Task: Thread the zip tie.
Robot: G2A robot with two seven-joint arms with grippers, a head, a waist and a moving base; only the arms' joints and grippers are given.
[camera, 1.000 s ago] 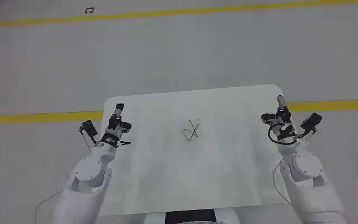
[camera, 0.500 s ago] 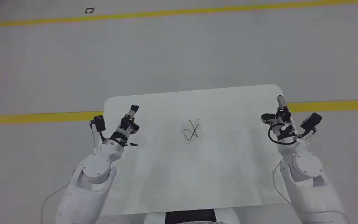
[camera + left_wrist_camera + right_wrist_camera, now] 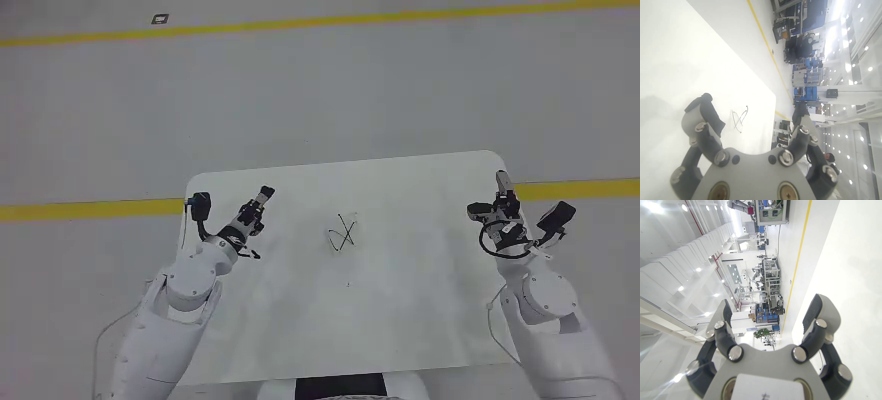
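A thin dark zip tie [image 3: 343, 234], bent so its strands cross, lies flat near the middle of the white table [image 3: 420, 310]. It appears again as the zip tie [image 3: 739, 120] in the left wrist view, ahead of the open fingers. My left gripper [image 3: 263, 196] hovers over the table's left part, pointing toward the tie, open and empty. My right gripper [image 3: 502, 182] stands at the table's right edge, far from the tie, open with nothing between its fingers [image 3: 813, 311].
The table's far rounded corner [image 3: 773, 95] drops to a grey floor with yellow lines [image 3: 90, 210]. Bare tabletop surrounds the tie on all sides.
My left arm has swung rightward and forward from the table's left edge toward the zip tie. The right arm and the tie have stayed put.
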